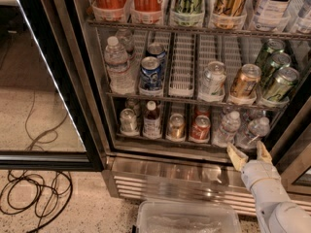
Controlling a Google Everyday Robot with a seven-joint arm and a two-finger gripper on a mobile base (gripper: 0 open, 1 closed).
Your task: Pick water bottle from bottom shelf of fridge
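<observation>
I see the water bottle (252, 132) at the far right end of the bottom shelf (165, 142), right at the front, with its white cap up. My gripper (247, 149) sits just below and in front of that bottle, outside the shelf lip. Its fingers (236, 157) are spread wide and hold nothing, one to each side of the bottle's base, and I can't tell whether either one touches it. Just left of the bottle stands a second small bottle (227, 127), close enough that they look to be touching. Further left of it along the same rack come a red can (199, 128), a gold can (176, 126), a dark-liquid bottle (152, 120) and a silver can (128, 120). Above the bottle, on the next rack, lie green cans (279, 81). Below it runs the fridge (170, 178) base grille. A clear bin (187, 217) sits lower left of the bottle on the floor, and the glass door (43, 81) stands open far to its left.
</observation>
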